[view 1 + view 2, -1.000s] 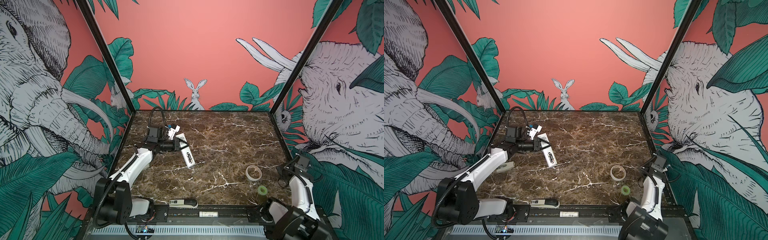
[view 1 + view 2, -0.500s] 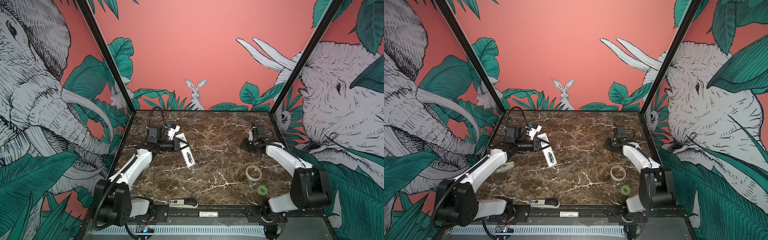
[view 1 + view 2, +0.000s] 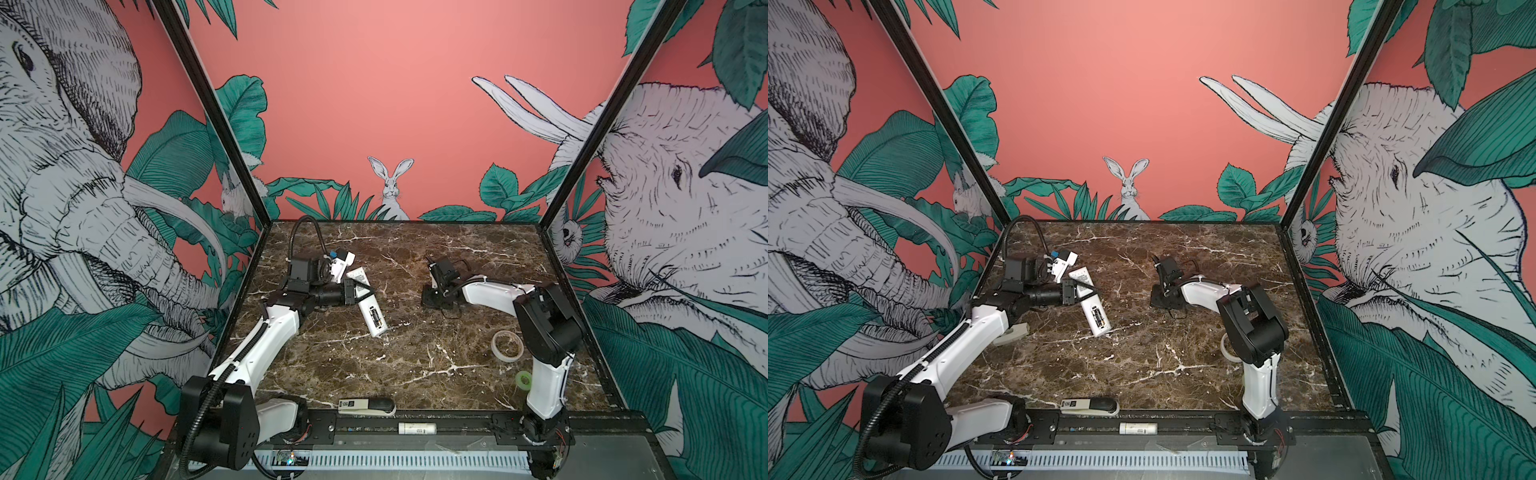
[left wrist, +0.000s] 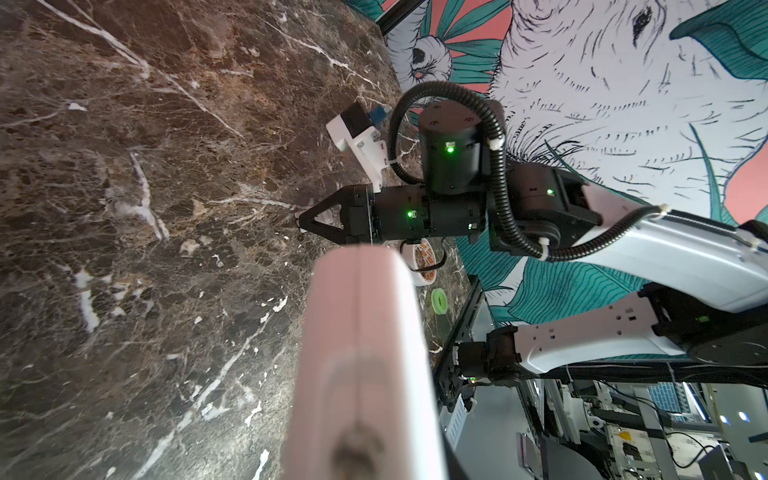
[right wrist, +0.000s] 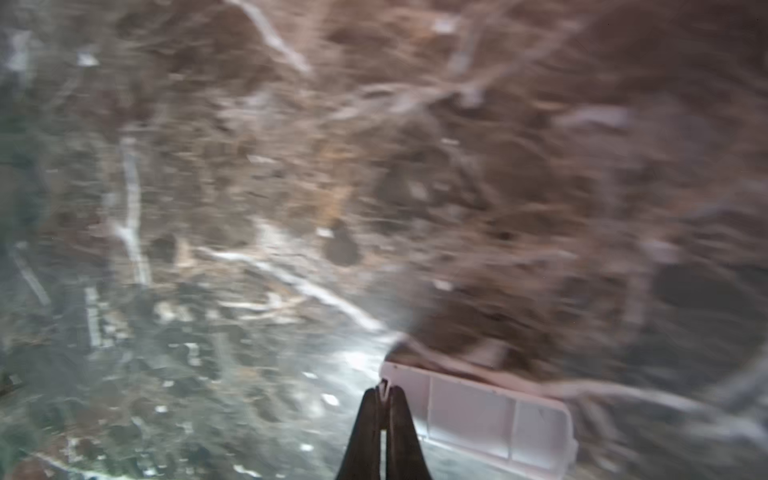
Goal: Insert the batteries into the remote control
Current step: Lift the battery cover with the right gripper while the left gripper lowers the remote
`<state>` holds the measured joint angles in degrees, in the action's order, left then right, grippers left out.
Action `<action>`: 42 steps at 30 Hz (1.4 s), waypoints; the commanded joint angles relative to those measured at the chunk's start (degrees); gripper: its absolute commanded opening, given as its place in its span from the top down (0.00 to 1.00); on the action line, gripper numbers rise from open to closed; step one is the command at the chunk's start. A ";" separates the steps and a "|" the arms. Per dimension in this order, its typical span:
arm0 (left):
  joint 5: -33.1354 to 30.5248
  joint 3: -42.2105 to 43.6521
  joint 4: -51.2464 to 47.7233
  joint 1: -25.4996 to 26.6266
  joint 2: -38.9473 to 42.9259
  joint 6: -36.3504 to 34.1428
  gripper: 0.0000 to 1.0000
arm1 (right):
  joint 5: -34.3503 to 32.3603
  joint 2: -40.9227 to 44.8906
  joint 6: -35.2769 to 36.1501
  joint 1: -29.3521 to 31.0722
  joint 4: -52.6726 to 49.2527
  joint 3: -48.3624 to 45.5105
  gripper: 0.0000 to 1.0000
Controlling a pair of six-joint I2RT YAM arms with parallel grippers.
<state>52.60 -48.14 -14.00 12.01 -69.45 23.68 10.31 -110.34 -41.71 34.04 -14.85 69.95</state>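
Your slim white rectangular remote control (image 3: 367, 306) sits tilted at the left of the dark marble tabletop (image 3: 415, 365). Two dark slim batteries (image 3: 375, 316) seem seated in its open bay, so loading looks done and closing is the step in hand. Next, bring the small white plastic cover (image 5: 490, 411) across and line it up. The left gripper (image 3: 361, 292) is clamped on the remote. The right gripper (image 5: 384, 392), jaws closed, pinches the cover's edge.

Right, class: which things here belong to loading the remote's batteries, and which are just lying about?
Job: remote control, held by left gripper; white cover piece, pinched by right gripper; batteries, too unclear to pick out.
Lying about: tape roll; green ring; stapler; white tube.
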 commanded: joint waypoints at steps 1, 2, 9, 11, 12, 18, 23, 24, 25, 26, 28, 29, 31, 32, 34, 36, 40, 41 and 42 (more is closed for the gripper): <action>-3.26 1.22 -2.13 -0.41 1.29 -1.86 1.00 | 1.30 -0.16 -1.71 1.20 2.20 1.06 1.00; -3.03 1.81 -1.55 -0.41 0.48 -1.27 1.00 | 1.46 0.31 -1.38 1.29 2.01 0.91 1.00; -4.91 5.82 7.87 1.19 -6.62 4.73 1.00 | 2.81 6.37 1.58 1.30 1.57 -2.71 1.00; -6.48 5.72 8.46 2.43 -9.25 4.93 1.00 | 3.58 8.85 2.55 1.31 2.31 -4.34 1.00; -6.99 5.60 8.82 3.03 -10.51 5.13 1.00 | 4.24 9.82 3.29 1.38 2.67 -4.91 1.00; -12.19 5.16 10.82 4.24 -17.23 6.15 1.00 | 9.79 16.49 6.75 1.64 5.63 -9.78 1.00; -10.87 4.17 12.92 4.25 -22.16 4.92 1.00 | 14.71 18.23 6.92 1.89 8.23 -13.20 1.00; -10.45 4.50 13.93 4.25 -22.43 4.97 1.00 | 15.34 20.36 6.86 1.90 8.43 -13.60 1.00; -9.89 4.84 15.07 4.30 -22.47 4.90 0.95 | 15.92 20.81 6.76 1.95 8.52 -13.95 1.00; -9.92 5.11 15.48 4.31 -22.40 4.67 0.89 | 16.47 21.09 6.66 1.99 8.48 -14.14 1.00; -10.07 5.41 15.60 4.32 -22.19 4.32 0.75 | 17.84 21.65 6.78 1.99 7.79 -14.15 1.00; -10.24 5.55 15.48 4.34 -22.18 4.27 0.68 | 18.10 21.87 6.80 1.97 7.14 -13.96 1.00; -10.64 5.93 15.40 4.31 -21.81 4.05 0.58 | 18.03 22.01 6.15 1.91 4.84 -13.14 1.00; -10.92 6.20 15.36 4.34 -21.49 3.96 0.53 | 18.12 21.86 5.93 1.90 3.94 -12.49 1.00; -12.04 6.46 14.65 4.34 -20.23 3.50 0.35 | 19.32 21.36 5.17 1.90 2.24 -11.22 1.00; -12.52 6.47 13.74 4.34 -18.82 2.65 0.27 | 21.40 21.13 4.26 1.83 2.45 -10.36 1.00; -14.38 7.52 13.47 4.41 -13.93 1.02 0.01 | 26.39 21.22 -0.55 0.56 4.27 -8.59 1.00; -15.00 7.45 12.58 4.63 -13.04 0.12 0.01 | 27.74 21.28 -2.05 0.12 4.61 -8.31 1.00; -14.72 7.48 12.32 4.98 -11.81 -0.82 0.01 | 29.48 21.39 -3.50 -0.40 5.21 -7.89 1.00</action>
<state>39.18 -41.30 -0.91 16.40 -85.30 26.00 34.20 -89.80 -40.64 34.81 -11.57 60.31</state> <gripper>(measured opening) 0.992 0.048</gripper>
